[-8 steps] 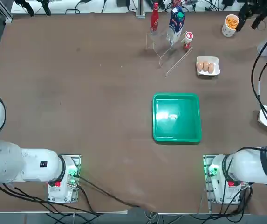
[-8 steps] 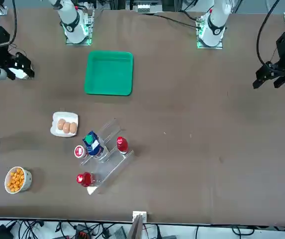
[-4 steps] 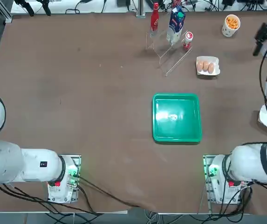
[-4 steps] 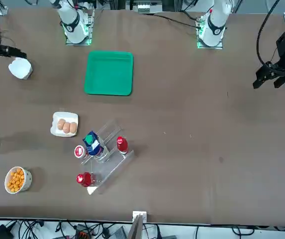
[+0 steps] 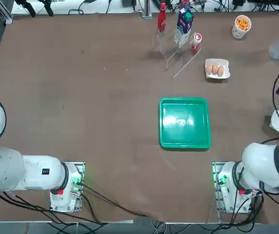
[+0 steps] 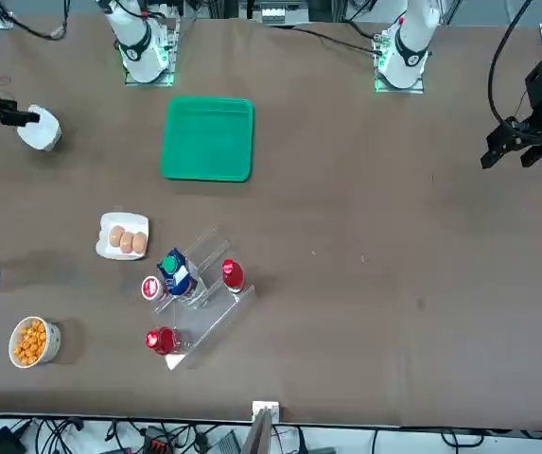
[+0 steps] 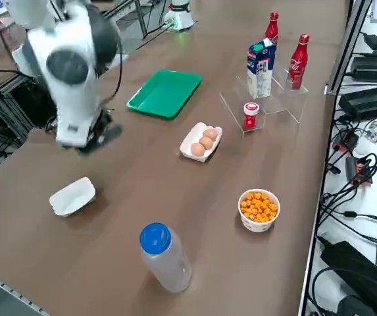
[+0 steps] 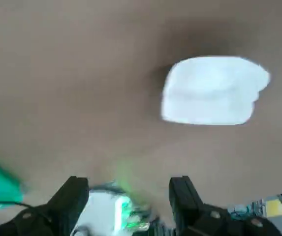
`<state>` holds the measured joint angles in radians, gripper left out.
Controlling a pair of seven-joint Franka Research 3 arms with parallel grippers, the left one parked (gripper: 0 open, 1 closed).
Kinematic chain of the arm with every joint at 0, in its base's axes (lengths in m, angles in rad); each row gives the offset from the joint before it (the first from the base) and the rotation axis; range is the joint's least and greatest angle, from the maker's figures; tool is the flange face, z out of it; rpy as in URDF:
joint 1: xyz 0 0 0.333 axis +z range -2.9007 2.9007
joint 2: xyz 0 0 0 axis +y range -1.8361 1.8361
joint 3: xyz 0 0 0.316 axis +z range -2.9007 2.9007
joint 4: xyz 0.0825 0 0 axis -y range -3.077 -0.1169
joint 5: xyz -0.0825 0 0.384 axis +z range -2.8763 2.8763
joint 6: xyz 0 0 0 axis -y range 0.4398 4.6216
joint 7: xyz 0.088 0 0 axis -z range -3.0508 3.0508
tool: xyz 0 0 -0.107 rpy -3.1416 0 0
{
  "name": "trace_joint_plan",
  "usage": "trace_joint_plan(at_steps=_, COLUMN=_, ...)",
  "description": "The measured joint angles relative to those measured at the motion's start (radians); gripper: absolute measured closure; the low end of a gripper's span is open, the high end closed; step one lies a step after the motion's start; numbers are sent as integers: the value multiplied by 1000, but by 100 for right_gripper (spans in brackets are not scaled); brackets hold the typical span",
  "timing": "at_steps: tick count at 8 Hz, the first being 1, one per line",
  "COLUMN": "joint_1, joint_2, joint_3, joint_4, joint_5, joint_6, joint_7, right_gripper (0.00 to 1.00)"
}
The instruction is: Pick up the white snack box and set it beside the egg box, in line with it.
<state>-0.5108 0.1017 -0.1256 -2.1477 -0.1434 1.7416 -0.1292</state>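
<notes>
A robotics lab is shown: two white arms are bolted by green-lit bases point(image 5: 229, 187) to a broad brown tabletop point(image 5: 90, 97). Bundled black cables point(image 7: 346, 171) and electronics are seen along its edge beside a metal frame post. Test props are laid out, among them a clear acrylic stand point(image 7: 260, 99) of bottles and a green tray point(image 5: 185, 123).
</notes>
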Motion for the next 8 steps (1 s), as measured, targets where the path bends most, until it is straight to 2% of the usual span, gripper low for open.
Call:
trace_joint_plan(at_steps=2, joint_1=-69, joint_2=49, joint_3=0, joint_4=-146, joint_5=-34, joint_6=286, joint_7=0, right_gripper=2)
trace_joint_plan(at_steps=3, joint_1=-91, joint_2=72, joint_3=0, joint_4=-181, joint_5=-36, joint_6=389, joint_7=-1, right_gripper=3)
trace_joint_plan(at_steps=6, joint_1=-106, joint_2=132, joint_3=3, joint_4=-191, joint_5=-36, joint_6=543, joint_7=-1, right_gripper=10)
trace_joint_plan(at_steps=8, joint_1=-134, joint_2=171, joint_3=3, joint_4=-191, joint_5=-36, joint_6=573, joint_7=-19, right_gripper=23)
